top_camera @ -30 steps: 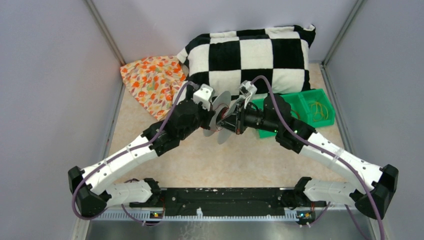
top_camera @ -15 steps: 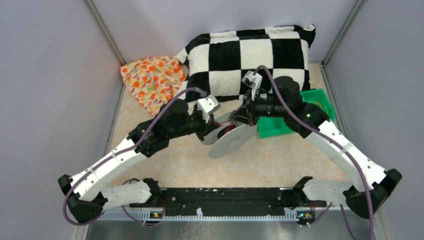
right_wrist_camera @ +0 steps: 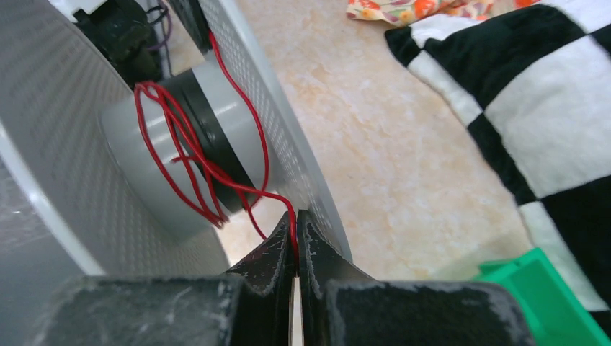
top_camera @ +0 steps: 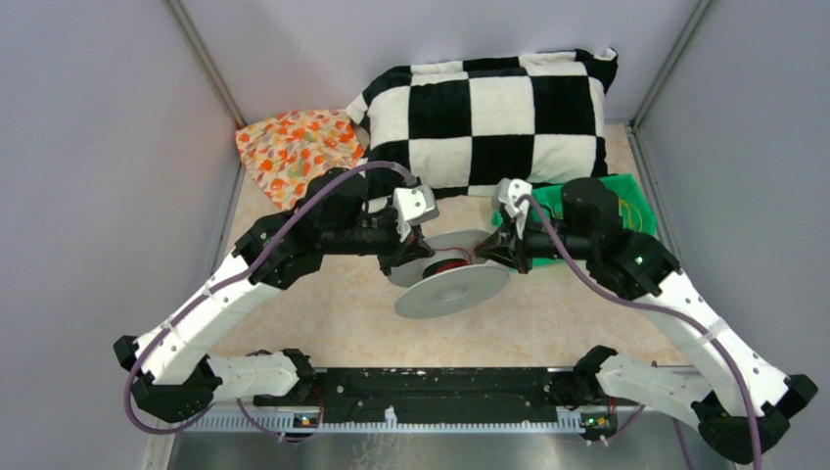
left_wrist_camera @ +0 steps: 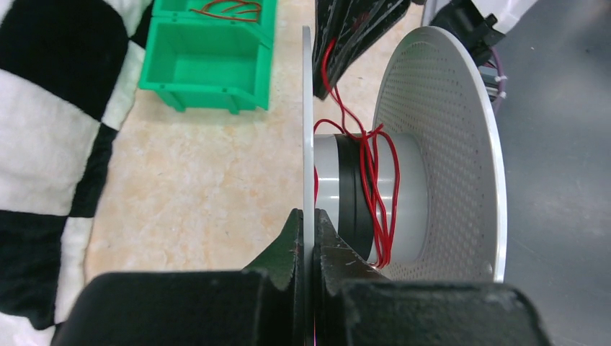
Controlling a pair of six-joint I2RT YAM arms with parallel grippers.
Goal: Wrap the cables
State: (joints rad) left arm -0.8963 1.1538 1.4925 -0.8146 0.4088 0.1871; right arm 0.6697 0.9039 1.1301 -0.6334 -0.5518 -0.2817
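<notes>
Right gripper: you are holding it closed, its scuffed black jaws pinching the thread-thin red cable right at their tips, just beside the inner face of a flange.

Left gripper: you are clamping it shut on the rim of one thin flange, the disc standing edge-on between the jaws.

Grey perforated plastic spool: it is hanging between both arms above the table, carried by the left gripper. Two wide round flanges, pitted all over with fine holes, are meeting on a smooth grey hub with a black band around it. The hub's long axis is running across the left fingers, from flange to flange.

Red cable, lie: several loose, uneven loops are sitting on the hub beside the black band. One free strand is leading out between the flanges to the right gripper, so that arm is the nearer one and the hub is lying just ahead of its tips. You are probably mid-winding: the coming move looks to be carrying the strand around the hub axis while the left arm is steadying the spool. The slack loops look springy and may slip sideways.

Beige marbled tabletop: smooth, lying under the spool.

Green plastic two-compartment bin: sitting beyond the spool, its farther compartment holding more thin red wires.

Black-and-white chequered fabric pillow: soft, lying along the far edge.

Orange floral cloth: crumpled, lying at the pillow's left.
</notes>
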